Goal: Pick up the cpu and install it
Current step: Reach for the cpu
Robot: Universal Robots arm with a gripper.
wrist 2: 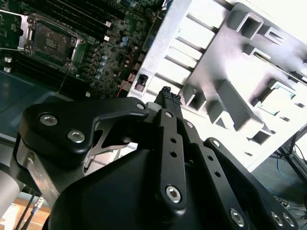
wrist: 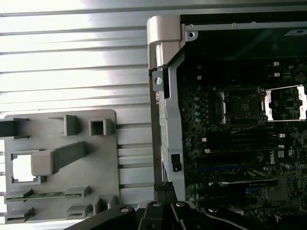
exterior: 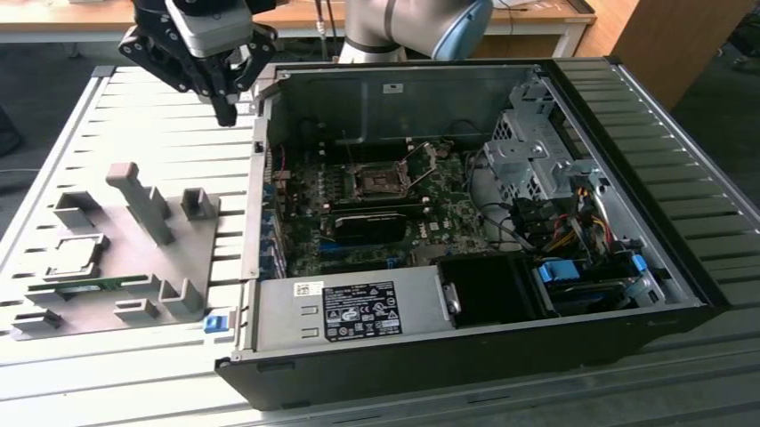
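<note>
Slatted white tabletop (exterior: 155, 133) holds an open computer case (exterior: 392, 102) and a grey fixture (exterior: 125, 262) cradling the cpu (exterior: 76, 257), well apart from the empty gripper (exterior: 224, 114), its fingers pressed together.

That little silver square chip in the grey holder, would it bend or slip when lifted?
Probably stiff: the chip looks like a flat, metal-topped square, so it shouldn't flop. Its shiny top may be slippery. Lying flat in the grey holder, it seems unlikely to roll or tip.
</note>
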